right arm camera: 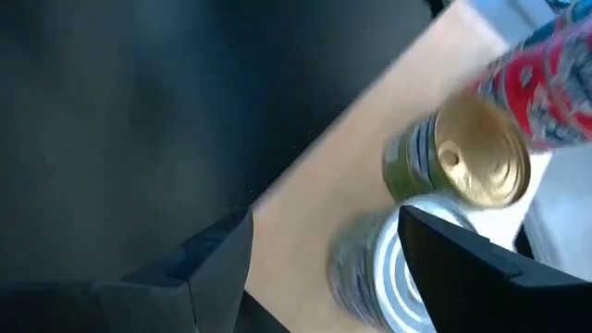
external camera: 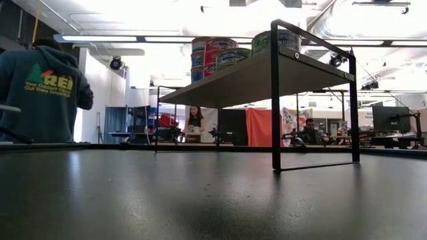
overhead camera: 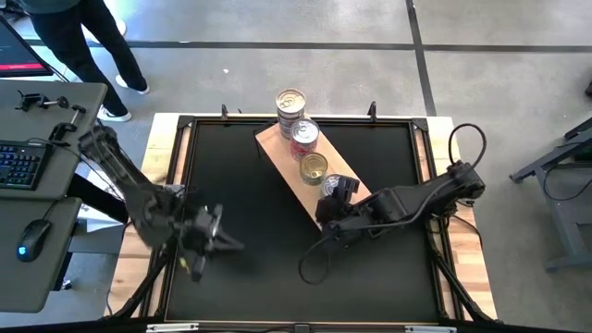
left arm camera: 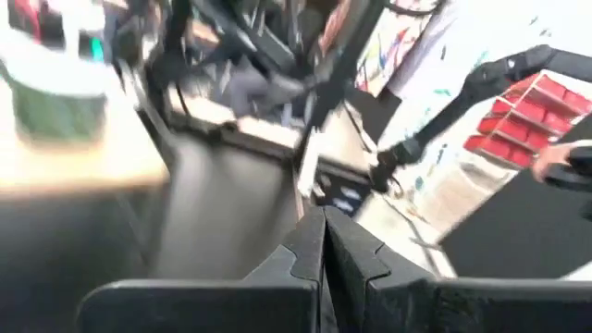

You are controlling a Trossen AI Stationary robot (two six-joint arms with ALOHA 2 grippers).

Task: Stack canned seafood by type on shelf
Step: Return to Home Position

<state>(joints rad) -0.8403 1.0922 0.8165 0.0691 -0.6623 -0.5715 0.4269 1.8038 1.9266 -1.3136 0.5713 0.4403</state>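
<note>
With its fingers spread wide and gripping nothing, the right pincer (overhead camera: 338, 188) hovers over a silver-lidded tin (right arm camera: 393, 277) at the end of the shelf (overhead camera: 280, 155) nearest that arm. The tin stands just beside a gold-lidded tin (right arm camera: 476, 162), while red-labelled tins (overhead camera: 304, 136) and another stack (overhead camera: 290, 102) stand farther along. Stacking looks finished and the return home is in hand. The next move calls for a straight lift before swinging away, since the tin sits close to the board's end. The left pincer (left arm camera: 324, 227), clenched and empty, hangs above open worktop (overhead camera: 250, 176), well apart.

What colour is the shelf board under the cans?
The shelf is light brown wood; see the high view.
</note>
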